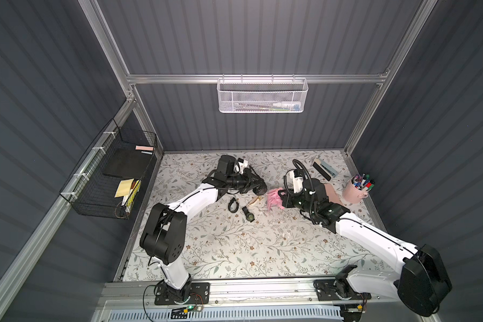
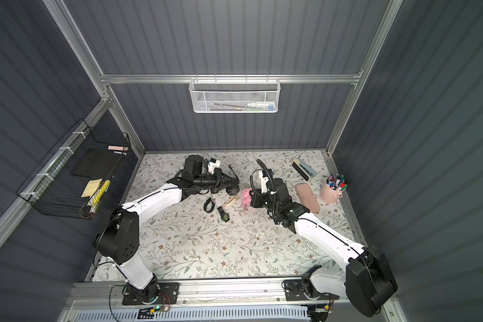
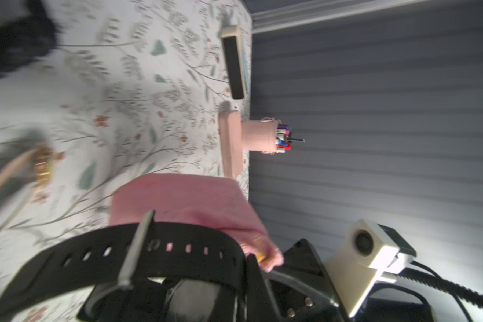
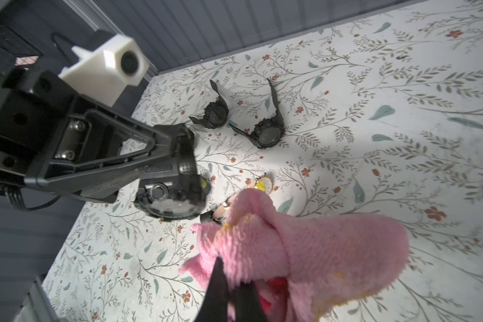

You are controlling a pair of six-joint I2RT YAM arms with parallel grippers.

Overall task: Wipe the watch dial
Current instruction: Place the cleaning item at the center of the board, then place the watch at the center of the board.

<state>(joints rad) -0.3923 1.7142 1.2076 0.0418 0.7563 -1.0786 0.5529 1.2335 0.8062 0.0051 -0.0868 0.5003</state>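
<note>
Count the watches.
6. A watch in the left gripper, two black watches behind it, a gold watch by the cloth, two black watches in front. Others may be hidden.

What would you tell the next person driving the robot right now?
Left gripper: shut on the black watch.
Right gripper: shut on the pink cloth, close beside that watch; touching or not, unclear.
Done: watch and cloth both picked up.
Left: rub the cloth over the dial; no sign yet that it's wiped.
</note>
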